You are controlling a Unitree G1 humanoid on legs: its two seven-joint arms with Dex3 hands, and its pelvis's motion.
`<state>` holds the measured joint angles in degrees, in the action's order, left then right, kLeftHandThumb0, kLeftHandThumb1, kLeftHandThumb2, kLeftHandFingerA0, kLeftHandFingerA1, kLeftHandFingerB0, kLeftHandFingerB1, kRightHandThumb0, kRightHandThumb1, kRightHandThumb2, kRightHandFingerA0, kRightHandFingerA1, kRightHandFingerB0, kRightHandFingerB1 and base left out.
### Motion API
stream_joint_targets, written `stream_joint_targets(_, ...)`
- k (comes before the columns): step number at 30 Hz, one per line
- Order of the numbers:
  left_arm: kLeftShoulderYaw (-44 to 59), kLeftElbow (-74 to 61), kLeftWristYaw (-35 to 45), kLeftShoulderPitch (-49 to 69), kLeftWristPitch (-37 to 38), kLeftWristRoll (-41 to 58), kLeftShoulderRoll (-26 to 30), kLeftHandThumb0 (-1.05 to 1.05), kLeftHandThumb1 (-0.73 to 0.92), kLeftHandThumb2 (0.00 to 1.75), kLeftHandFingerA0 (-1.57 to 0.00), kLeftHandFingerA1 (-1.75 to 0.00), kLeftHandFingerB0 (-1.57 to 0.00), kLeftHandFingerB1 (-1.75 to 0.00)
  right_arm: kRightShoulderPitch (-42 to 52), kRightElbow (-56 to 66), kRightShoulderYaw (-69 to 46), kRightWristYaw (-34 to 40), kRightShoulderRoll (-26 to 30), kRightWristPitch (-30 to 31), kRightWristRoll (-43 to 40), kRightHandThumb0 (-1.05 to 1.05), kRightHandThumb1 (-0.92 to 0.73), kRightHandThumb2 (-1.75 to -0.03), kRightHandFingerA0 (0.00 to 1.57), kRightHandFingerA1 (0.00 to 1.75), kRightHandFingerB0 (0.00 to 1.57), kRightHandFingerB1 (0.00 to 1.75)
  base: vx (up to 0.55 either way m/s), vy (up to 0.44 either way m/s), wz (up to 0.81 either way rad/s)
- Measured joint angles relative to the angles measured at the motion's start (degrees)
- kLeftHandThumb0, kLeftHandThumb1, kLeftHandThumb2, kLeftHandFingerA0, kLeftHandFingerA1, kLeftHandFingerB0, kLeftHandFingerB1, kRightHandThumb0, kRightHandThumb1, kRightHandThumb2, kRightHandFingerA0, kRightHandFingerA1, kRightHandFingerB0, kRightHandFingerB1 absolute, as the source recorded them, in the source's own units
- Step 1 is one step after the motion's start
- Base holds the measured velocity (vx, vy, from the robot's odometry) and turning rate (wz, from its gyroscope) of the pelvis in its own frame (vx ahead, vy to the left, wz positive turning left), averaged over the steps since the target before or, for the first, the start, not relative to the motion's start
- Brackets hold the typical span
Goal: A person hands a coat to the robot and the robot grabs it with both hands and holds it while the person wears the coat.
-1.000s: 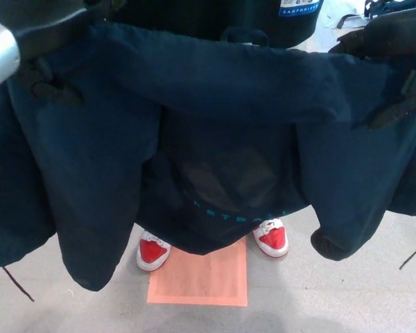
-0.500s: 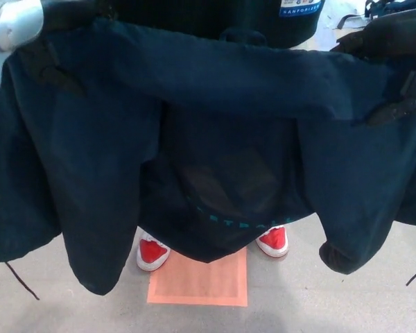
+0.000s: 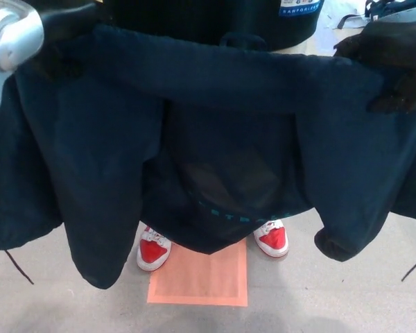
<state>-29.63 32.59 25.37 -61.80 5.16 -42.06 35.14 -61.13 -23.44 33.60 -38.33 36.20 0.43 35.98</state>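
coat (image 3: 215, 132) lifted slightly | left hand (image 3: 62, 28), right hand (image 3: 392, 59) gripping

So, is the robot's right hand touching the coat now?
Touching. In the head view the right hand is closed over the top edge of the dark blue coat, and the fabric hangs down from it with no gap.

The coat (image 3: 215, 139) hangs spread between the left hand (image 3: 62, 28) at upper left and the right hand (image 3: 392, 59) at upper right. Behind its hem, two shoes (image 3: 152, 250) stand on the floor (image 3: 319, 298), a floor mat (image 3: 201, 277) between them.
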Motion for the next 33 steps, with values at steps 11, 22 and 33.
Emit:
stream_joint_targets(11,0.5,1.5,-11.1,1.8,1.6,0.0,-1.0,-0.10,0.64,0.58,-0.76,-1.75,-0.45,-1.59,0.3,-1.6,-1.4,6.2,0.0,-3.1,-0.4,-0.13,-0.70,-0.56,0.73,1.64,0.61,1.23,0.00,0.000,0.00)
stream_joint_targets(22,2.8,4.7,-21.9,4.6,3.2,0.2,-4.7,-0.09,0.83,0.67,-0.80,-1.75,-0.49,-1.60,4.5,-3.4,-4.2,13.6,-1.6,-6.2,-0.7,-0.03,-0.82,-0.62,0.77,1.66,0.55,1.35,0.00,0.000,0.00)
stream_joint_targets(33,7.1,8.2,-31.4,7.5,5.3,0.5,-9.5,-0.26,0.69,0.97,-1.18,-1.43,-0.74,-1.19,10.3,-6.5,-7.6,23.2,-7.0,-9.2,-0.7,0.01,-0.78,-0.63,0.78,1.67,0.57,1.36,0.00,0.000,0.00)
